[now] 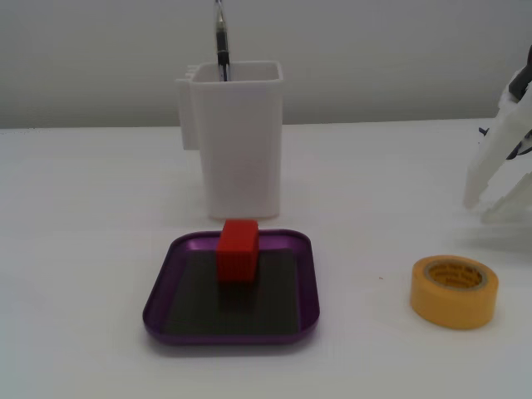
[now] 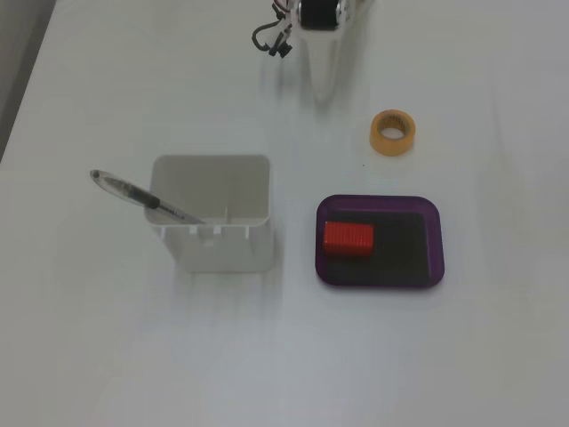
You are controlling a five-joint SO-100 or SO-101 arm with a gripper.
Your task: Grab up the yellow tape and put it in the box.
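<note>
The yellow tape (image 1: 454, 291) lies flat on the white table at the front right in a fixed view, and at the upper right in the top-down fixed view (image 2: 393, 132). The box, a shallow purple tray (image 1: 158, 291) with a dark floor, lies left of the tape and apart from it; it also shows in the top-down view (image 2: 431, 245). A red cube (image 1: 238, 250) stands inside it. My white gripper (image 1: 479, 208) hangs at the right edge, behind the tape and apart from it; its fingertips look shut and empty. From above it (image 2: 324, 87) points down-frame, left of the tape.
A tall white plastic container (image 1: 239, 145) with a pen (image 1: 222, 41) in it stands just behind the tray. From above, the container (image 2: 212, 218) is left of the tray. The arm's motor and cables (image 2: 284, 27) are at the top edge.
</note>
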